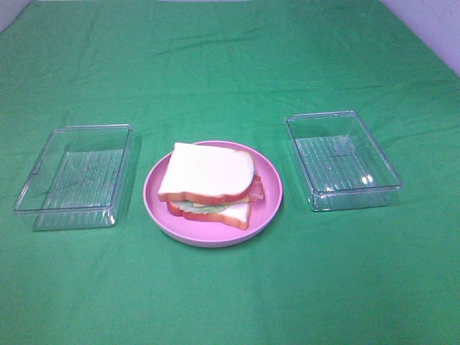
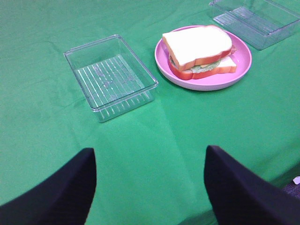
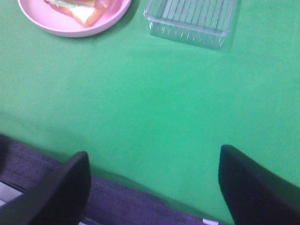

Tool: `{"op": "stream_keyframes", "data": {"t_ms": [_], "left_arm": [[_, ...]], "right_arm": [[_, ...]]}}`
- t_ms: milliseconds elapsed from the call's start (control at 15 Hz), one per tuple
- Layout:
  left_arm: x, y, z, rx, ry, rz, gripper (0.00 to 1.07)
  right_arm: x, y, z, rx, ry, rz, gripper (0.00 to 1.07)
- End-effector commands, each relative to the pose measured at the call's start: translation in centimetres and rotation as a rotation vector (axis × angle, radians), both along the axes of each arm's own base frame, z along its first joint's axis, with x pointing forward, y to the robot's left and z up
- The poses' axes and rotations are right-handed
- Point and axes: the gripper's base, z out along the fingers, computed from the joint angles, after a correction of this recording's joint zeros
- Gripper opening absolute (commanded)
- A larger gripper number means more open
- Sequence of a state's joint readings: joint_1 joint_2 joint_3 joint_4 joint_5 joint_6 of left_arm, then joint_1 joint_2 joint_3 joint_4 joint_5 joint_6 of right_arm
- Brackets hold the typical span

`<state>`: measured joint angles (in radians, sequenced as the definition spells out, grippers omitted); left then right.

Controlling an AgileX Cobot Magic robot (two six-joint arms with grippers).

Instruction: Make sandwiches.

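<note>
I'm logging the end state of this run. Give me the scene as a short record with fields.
surface: green cloth
plate: round pink plate, between the two trays
sandwich: stacked on the plate, top bread slice, lettuce and bacon showing at the edges, bottom bread slice
left tray: clear tray, nothing in it
right tray: clear tray, nothing in it
left gripper: open, holding nothing, apart from the plate
right gripper: open, holding nothing, near the cloth's edge
</note>
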<state>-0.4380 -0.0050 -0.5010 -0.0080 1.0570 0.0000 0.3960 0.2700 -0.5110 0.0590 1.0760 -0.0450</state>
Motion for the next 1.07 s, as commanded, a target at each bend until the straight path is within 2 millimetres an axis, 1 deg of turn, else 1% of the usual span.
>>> {"op": "stream_keyframes", "data": {"t_ms": [67,133,600,733,800,867,1000,1067], "left_arm": [[-0.17,0.16,0.05,0.009,-0.035,-0.008,0.64],[-0.17,0.16,0.05,0.009,-0.035,-0.008,0.64],[-0.18,0.15,0.05,0.009,-0.035,-0.004,0.64],[-0.2,0.09,0.05,0.01,-0.035,0.084,0.64],[-0.2,0.09,0.05,0.01,-0.035,0.084,0.64],[-0.22,0.02,0.05,0.012,-0.034,0.182,0.64],[-0.25,-0.1,0.05,0.015,-0.033,0.337,0.64],[-0.26,-0.14,0.05,0.015,-0.034,0.382,0.64]], "right_arm": [[-1.86,-0.72,0.23,0.023,-0.157,0.049,0.71],[-2.37,-0.94,0.24,0.036,-0.19,0.048,0.71],[-2.37,-0.89,0.25,0.041,-0.189,0.05,0.71],[-2.37,-0.89,0.25,0.04,-0.189,0.035,0.71],[-2.37,-0.89,0.25,0.04,-0.189,0.035,0.71],[-2.38,-0.83,0.26,0.044,-0.188,-0.001,0.71],[-2.27,-0.75,0.27,0.037,-0.188,-0.184,0.71],[-2.23,-0.76,0.27,0.033,-0.189,-0.229,0.71]]}}
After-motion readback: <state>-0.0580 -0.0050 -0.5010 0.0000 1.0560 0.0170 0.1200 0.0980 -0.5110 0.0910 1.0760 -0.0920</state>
